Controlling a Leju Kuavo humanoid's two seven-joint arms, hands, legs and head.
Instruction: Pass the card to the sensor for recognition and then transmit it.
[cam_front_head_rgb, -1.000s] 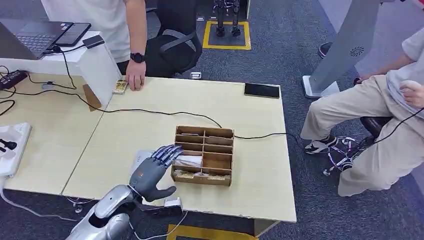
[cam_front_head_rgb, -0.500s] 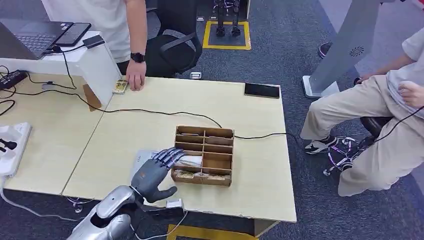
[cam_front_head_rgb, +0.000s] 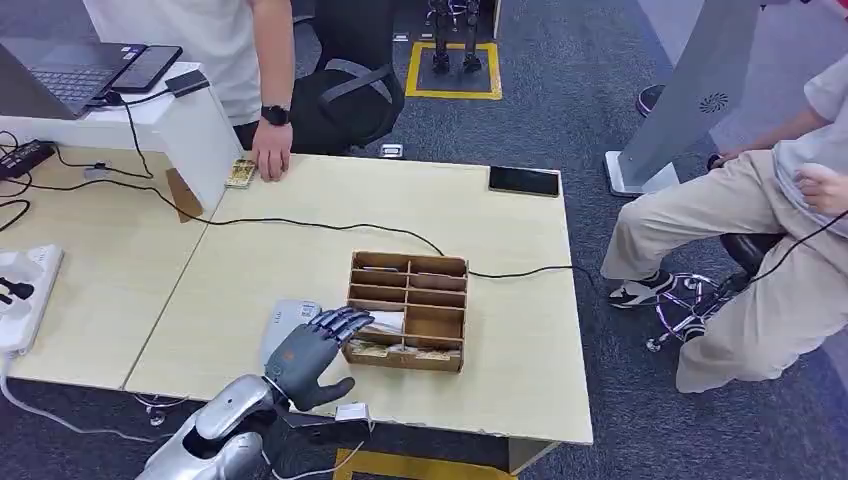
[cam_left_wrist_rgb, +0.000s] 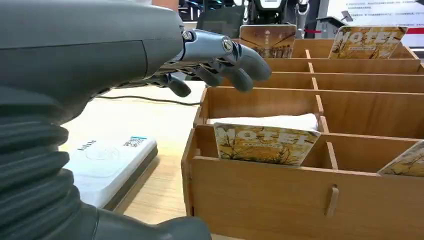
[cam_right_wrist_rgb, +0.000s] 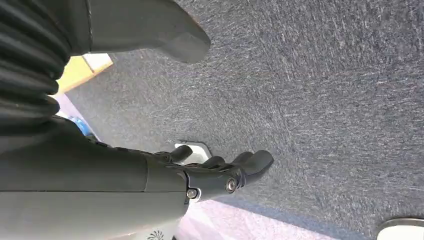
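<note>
light wood table (cam_front_head_rgb: 250, 260) was seen from the head view, with a compartmented wooden box (cam_front_head_rgb: 408, 311) near its front edge. left hand (cam_front_head_rgb: 305, 352) was held open above the box's left end, fingers (cam_left_wrist_rgb: 235, 60) spread and curved, nothing gripped. white flat sensor (cam_front_head_rgb: 283, 322), marked with a qr code, lay just left of the box, partly under the hand. cards printed "hotel" were resolved in the left wrist view: one card (cam_left_wrist_rgb: 265, 143) stood in a front compartment. right hand (cam_right_wrist_rgb: 220, 172) hung over grey carpet, loosely open, empty.
</note>
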